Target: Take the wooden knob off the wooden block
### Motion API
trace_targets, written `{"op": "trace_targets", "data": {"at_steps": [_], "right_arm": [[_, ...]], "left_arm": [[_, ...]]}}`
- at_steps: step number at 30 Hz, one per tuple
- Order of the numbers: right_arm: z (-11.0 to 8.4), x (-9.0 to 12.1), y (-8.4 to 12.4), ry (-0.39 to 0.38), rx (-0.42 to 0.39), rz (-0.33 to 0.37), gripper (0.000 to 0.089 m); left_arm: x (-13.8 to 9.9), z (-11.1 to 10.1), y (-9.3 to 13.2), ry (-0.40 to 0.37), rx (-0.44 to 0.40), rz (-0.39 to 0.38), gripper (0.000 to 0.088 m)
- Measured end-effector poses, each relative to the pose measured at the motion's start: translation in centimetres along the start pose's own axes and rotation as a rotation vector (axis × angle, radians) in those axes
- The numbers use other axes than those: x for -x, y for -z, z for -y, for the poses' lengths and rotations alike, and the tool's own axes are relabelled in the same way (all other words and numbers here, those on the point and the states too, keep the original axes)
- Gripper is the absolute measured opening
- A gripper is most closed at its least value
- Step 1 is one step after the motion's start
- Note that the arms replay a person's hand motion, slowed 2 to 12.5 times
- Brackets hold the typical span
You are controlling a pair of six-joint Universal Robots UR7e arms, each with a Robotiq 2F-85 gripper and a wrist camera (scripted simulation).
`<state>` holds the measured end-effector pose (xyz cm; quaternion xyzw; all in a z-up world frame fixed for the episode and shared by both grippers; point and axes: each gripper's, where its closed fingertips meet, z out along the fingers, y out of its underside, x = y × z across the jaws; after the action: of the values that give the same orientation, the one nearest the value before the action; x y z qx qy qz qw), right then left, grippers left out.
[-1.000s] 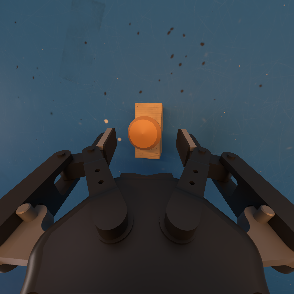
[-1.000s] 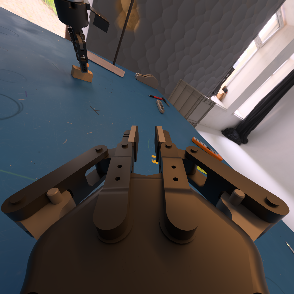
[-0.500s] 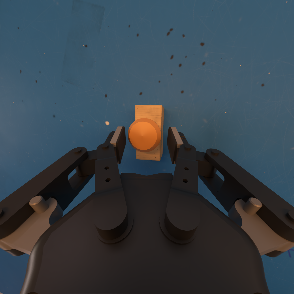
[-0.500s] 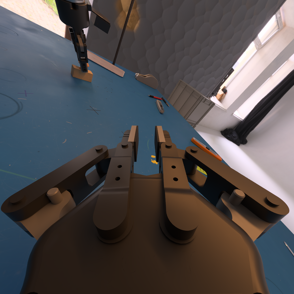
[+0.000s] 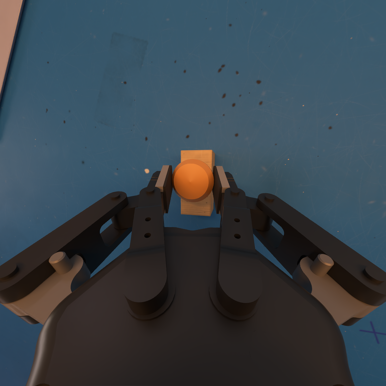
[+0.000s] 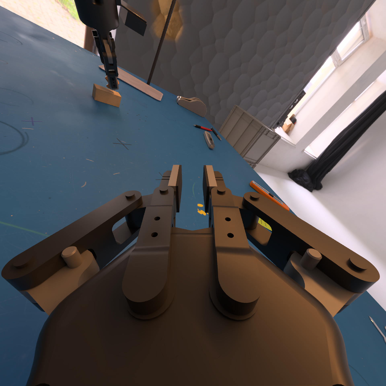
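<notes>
wall (image 6: 240, 52): grey, honeycomb | windows (image 6: 342, 48): bright | curtain (image 6: 338, 146): black | floor (image 6: 344, 208): white

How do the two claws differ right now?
The left claw is clamped on the orange wooden knob above the wooden block; the right claw holds nothing. The left points straight down at the blue table; the right is angled across it. Both have the same two-finger build.

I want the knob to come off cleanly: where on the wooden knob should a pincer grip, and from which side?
Grip the wooden knob across its round rim, coming straight down from above. The left pincer already has a pad on each side of it. The wooden block lies flat, so lifting straight up probably suits best.
</notes>
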<state>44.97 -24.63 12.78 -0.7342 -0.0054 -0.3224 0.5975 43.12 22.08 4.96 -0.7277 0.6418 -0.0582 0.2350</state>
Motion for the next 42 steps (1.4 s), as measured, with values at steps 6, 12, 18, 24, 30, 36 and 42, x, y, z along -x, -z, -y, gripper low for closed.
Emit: {"op": "trace_targets", "data": {"at_steps": [6, 12, 18, 24, 30, 36, 42], "right_arm": [[0.0, 0.0, 0.1, 0.004, 0.000, -0.001, 0.0184], [0.0, 0.0, 0.1, 0.007, 0.001, -0.002, 0.0183], [0.0, 0.1, 0.2, 0.012, 0.002, -0.003, 0.0182], [-0.1, 0.0, 0.2, 0.017, 0.003, -0.006, 0.0180], [-0.1, 0.0, 0.3, 0.021, 0.004, -0.009, 0.0177], [-0.1, 0.0, 0.3, 0.024, 0.004, -0.013, 0.0172], [-0.2, -0.1, 0.4, 0.025, 0.006, -0.017, 0.0169]], "left_arm": [[-0.4, 0.7, 0.7, 0.000, -0.035, -0.025, 0.0345], [-0.8, 1.6, 1.6, -0.002, -0.075, -0.038, 0.0345], [-1.2, 2.5, 2.6, -0.014, -0.112, -0.039, 0.0345], [-1.8, 3.3, 3.7, -0.038, -0.149, -0.040, 0.0345], [-2.8, 4.2, 5.1, -0.072, -0.189, -0.045, 0.0345], [-4.3, 5.2, 6.5, -0.114, -0.233, -0.062, 0.0345], [-6.2, 6.2, 8.1, -0.162, -0.285, -0.094, 0.0345]]}}
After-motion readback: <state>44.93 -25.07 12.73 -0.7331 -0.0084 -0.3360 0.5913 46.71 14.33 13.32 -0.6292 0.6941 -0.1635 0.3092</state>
